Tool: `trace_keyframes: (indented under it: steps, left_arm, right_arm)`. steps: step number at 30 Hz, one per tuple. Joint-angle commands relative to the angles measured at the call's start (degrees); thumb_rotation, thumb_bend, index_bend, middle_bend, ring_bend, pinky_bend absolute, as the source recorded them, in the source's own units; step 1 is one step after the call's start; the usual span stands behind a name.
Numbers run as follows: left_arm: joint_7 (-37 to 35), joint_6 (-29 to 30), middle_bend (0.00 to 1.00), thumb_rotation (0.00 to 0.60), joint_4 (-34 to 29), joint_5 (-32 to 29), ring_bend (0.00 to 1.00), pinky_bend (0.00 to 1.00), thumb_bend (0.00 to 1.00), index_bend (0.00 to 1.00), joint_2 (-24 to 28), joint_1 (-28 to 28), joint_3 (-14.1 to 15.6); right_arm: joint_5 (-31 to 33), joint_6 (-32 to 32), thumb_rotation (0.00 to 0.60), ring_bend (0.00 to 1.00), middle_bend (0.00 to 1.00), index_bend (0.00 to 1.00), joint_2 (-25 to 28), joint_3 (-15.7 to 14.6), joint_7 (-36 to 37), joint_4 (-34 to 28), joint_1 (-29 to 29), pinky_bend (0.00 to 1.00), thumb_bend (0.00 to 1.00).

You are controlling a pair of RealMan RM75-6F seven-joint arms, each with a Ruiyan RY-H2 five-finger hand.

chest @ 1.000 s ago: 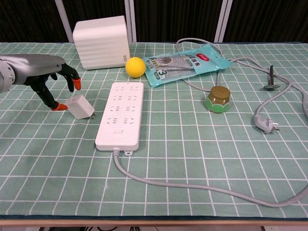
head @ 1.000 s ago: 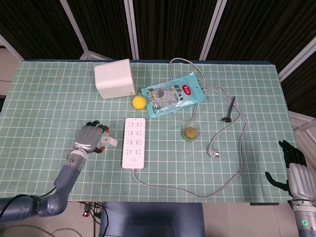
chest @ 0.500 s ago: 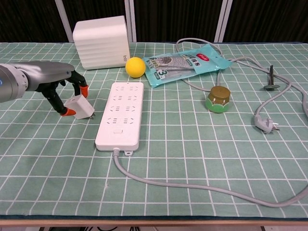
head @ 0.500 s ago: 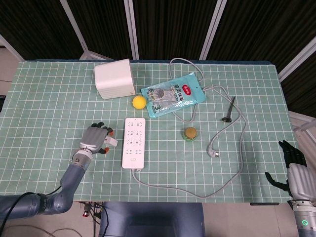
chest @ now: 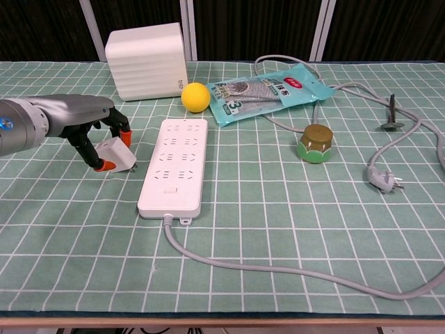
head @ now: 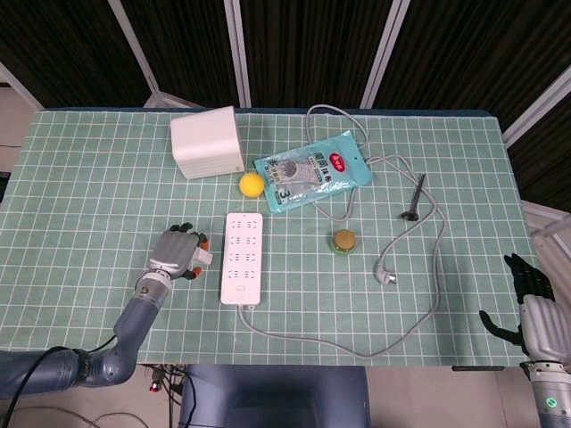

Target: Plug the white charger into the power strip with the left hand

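The white charger (chest: 119,154) lies on the green checked cloth just left of the white power strip (chest: 175,164), its prongs pointing toward the strip. My left hand (chest: 89,122) reaches in from the left and pinches the charger between the thumb below and orange-tipped fingers (chest: 125,133) on top. In the head view the left hand (head: 175,251) covers only a small part of the charger (head: 204,257), beside the power strip (head: 244,257). My right hand (head: 535,308) hangs off the table's near right corner, fingers apart and holding nothing.
Behind the strip sit a yellow ball (chest: 195,97), a white box (chest: 147,61) and a teal packet (chest: 268,91). A gold-lidded jar (chest: 315,142), a grey plug (chest: 383,179) on its cable and a black tool (chest: 391,113) lie to the right.
My left hand has moved right toward the power strip, and its thumb and fingers have closed in on the charger. The right hand has not moved.
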Motion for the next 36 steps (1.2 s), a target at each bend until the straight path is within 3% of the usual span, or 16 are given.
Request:
trace_keyframes:
  steps: [1, 8, 18, 26, 36]
  left_arm:
    - [-0.1, 0.1, 0.41, 0.600, 0.2, 0.0, 0.13, 0.18, 0.28, 0.41, -0.1, 0.0, 0.1]
    - [-0.2, 0.9, 0.55, 0.600, 1.0, 0.3, 0.18, 0.19, 0.47, 0.54, -0.9, 0.2, 0.5]
    - [4.5, 4.8, 0.64, 0.600, -2.7, 2.1, 0.21, 0.20, 0.53, 0.64, 1.8, -1.3, -0.9]
    - [14.3, 4.5, 0.69, 0.600, -7.3, -5.3, 0.22, 0.20, 0.53, 0.68, 5.8, -6.8, -2.9]
    - [22.1, 4.3, 0.73, 0.600, -6.2, -13.9, 0.23, 0.16, 0.55, 0.73, 4.6, -13.9, -4.6]
  right_arm:
    - [0.0, 0.0, 0.600, 0.00, 0.00, 0.00, 0.0, 0.0, 0.0, 0.0, 0.0, 0.00, 0.34]
    - [0.1, 0.2, 0.600, 0.00, 0.00, 0.00, -0.2, 0.1, -0.3, 0.2, -0.1, 0.00, 0.34]
    - [0.3, 0.1, 0.600, 0.00, 0.00, 0.00, -0.1, 0.1, -0.1, -0.1, -0.1, 0.00, 0.34]
    - [0.4, -0.1, 0.600, 0.00, 0.00, 0.00, 0.0, 0.1, 0.1, -0.1, -0.1, 0.00, 0.34]
    - [1.0, -0.7, 0.600, 0.00, 0.00, 0.00, 0.3, 0.2, 0.9, -0.4, 0.0, 0.00, 0.34]
